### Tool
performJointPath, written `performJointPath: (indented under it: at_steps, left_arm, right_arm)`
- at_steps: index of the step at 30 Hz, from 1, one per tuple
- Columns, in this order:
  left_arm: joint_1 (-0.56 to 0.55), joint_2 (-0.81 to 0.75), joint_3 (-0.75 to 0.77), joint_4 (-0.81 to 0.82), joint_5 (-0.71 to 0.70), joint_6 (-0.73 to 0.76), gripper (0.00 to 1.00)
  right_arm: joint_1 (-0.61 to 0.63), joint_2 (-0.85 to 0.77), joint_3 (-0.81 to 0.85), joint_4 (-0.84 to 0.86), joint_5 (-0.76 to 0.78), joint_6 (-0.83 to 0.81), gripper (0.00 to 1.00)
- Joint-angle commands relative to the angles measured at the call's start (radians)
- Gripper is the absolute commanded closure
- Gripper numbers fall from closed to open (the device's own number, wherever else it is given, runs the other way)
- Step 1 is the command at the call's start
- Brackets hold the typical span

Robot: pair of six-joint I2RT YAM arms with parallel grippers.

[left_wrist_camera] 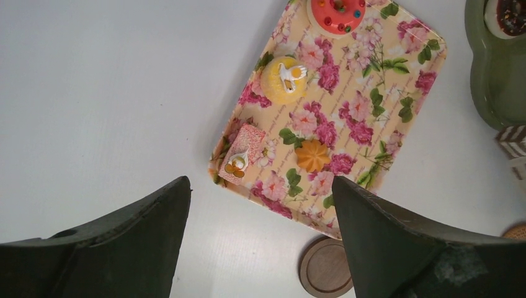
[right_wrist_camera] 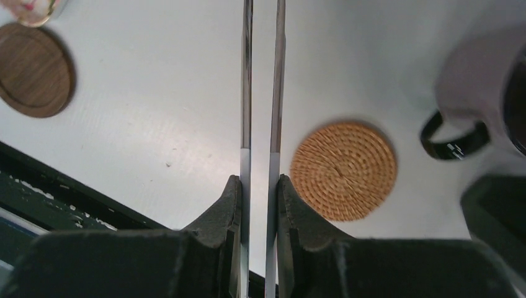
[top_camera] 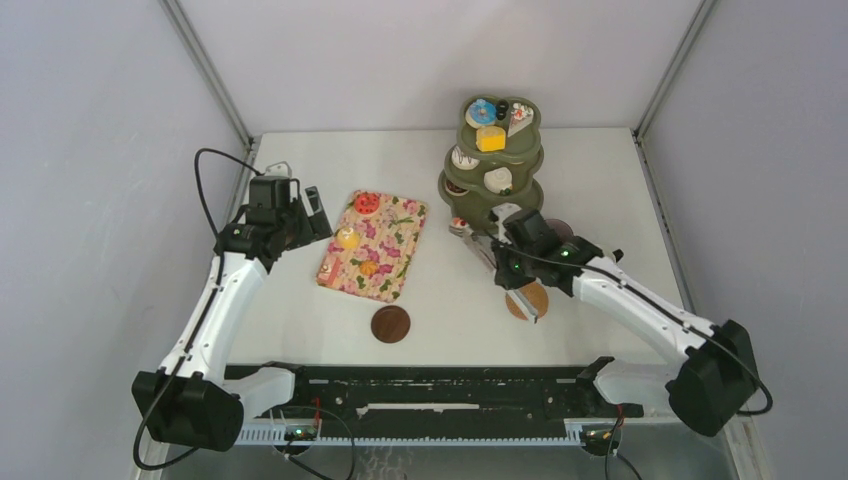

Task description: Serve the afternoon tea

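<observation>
The floral tray [top_camera: 385, 255] holds a red donut [left_wrist_camera: 338, 13], a yellow pastry [left_wrist_camera: 284, 79], an orange pastry [left_wrist_camera: 312, 155] and a pink cake slice [left_wrist_camera: 243, 161]. My left gripper [left_wrist_camera: 260, 181] is open and empty, above bare table at the tray's near corner; in the top view [top_camera: 305, 215] it is left of the tray. A green tiered stand [top_camera: 522, 160] carries more pastries, among them a yellow cube [top_camera: 490, 139]. My right gripper [right_wrist_camera: 257, 180] is shut on long thin tongs [right_wrist_camera: 246, 93], in front of the stand [top_camera: 503, 262]. A mauve mug [right_wrist_camera: 477, 81] stands to its right.
A dark wooden coaster [top_camera: 390, 324] lies below the tray, also in the left wrist view [left_wrist_camera: 324, 268]. A woven coaster [right_wrist_camera: 343, 171] lies beside the tongs [top_camera: 528, 302], partly under the right arm. The stand's rim [left_wrist_camera: 496, 81] is right of the tray. Grey walls surround the table.
</observation>
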Motion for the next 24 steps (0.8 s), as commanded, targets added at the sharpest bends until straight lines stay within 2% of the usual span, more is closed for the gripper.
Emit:
performJointPath:
  at_steps: [1, 12, 21, 24]
  left_arm:
    - [0.008, 0.005, 0.023, 0.043, 0.024, -0.007, 0.12]
    - [0.008, 0.010, 0.014, 0.058, 0.040, -0.013, 0.12]
    - [0.008, 0.025, 0.025, 0.066, 0.062, -0.016, 0.12]
    - [0.008, 0.023, 0.024, 0.066, 0.067, -0.017, 0.12]
  right_arm:
    - [-0.078, -0.095, 0.001, -0.010, 0.023, 0.101, 0.89]
    - [-0.226, -0.193, 0.008, -0.113, -0.017, 0.076, 0.88]
    - [-0.242, -0.248, 0.060, -0.188, -0.057, 0.053, 0.89]
    - [-0.246, -0.277, 0.070, -0.205, -0.025, 0.062, 0.89]
